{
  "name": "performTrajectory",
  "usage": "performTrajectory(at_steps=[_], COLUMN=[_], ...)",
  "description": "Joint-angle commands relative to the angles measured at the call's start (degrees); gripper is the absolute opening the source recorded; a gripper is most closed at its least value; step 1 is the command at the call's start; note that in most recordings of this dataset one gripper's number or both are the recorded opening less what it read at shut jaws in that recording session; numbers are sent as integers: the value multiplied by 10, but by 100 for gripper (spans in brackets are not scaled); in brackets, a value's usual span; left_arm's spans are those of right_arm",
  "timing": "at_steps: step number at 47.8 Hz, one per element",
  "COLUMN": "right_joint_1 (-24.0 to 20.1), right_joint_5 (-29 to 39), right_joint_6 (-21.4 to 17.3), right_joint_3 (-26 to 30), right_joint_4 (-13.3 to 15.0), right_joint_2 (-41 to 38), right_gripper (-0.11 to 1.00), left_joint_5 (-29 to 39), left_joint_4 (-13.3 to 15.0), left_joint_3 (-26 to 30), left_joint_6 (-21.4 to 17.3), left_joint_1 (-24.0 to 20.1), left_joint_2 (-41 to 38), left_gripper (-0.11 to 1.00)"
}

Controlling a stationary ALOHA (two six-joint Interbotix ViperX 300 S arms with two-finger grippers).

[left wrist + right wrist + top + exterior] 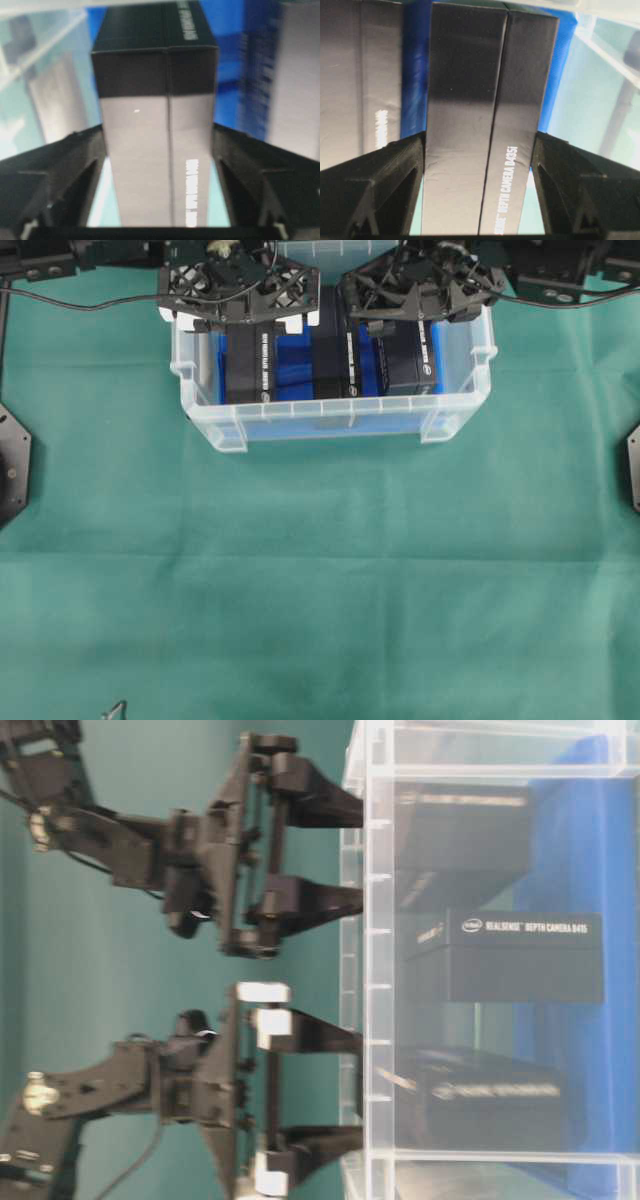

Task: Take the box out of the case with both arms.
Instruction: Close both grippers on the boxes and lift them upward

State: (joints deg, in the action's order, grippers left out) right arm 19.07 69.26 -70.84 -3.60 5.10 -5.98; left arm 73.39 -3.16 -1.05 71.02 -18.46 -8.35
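Note:
The clear case [330,422] with its blue lining stands at the back of the table and holds three upright black boxes. My left gripper [240,320], the one with white parts, reaches down into the case. It is open above the left box [250,365], and its fingertips [97,137] are on both sides of that box [155,165]. My right gripper [415,315] is open the same way above the right box [405,355], lettered DEPTH CAMERA [470,150]. A third box [330,355] stands untouched between them. Both outer boxes rest inside the case.
Green cloth [320,580] covers the table in front of the case. Black arm bases [12,470] sit at the left and right edges. A cable [80,302] runs along the back left. From table level, both grippers [355,1088] hang at the case rim [365,970].

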Motion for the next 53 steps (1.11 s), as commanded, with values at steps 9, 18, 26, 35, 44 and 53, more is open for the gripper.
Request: performTrajectory(at_steps=[9, 18, 26, 35, 44, 53], right_joint_1=[0, 0, 1, 0, 0, -4], right_joint_5=[47, 90, 144, 178, 209, 227], right_joint_6=[0, 3, 9, 23, 25, 25], right_joint_3=[67, 115, 159, 206, 249, 273], right_joint_4=[13, 21, 24, 24, 24, 24], right_joint_2=[45, 58, 64, 65, 65, 64], right_gripper=[66, 66, 66, 66, 66, 66], left_joint_5=[58, 118, 169, 226, 294, 326], left_joint_4=[-1, 0, -1, 0, 0, 0], left_joint_3=[99, 171, 245, 324, 409, 464], left_joint_6=[1, 0, -1, -21, -32, -40], left_joint_1=[3, 4, 7, 15, 16, 17], left_joint_2=[48, 51, 46, 27, -4, -26], left_gripper=[62, 62, 62, 62, 62, 62])
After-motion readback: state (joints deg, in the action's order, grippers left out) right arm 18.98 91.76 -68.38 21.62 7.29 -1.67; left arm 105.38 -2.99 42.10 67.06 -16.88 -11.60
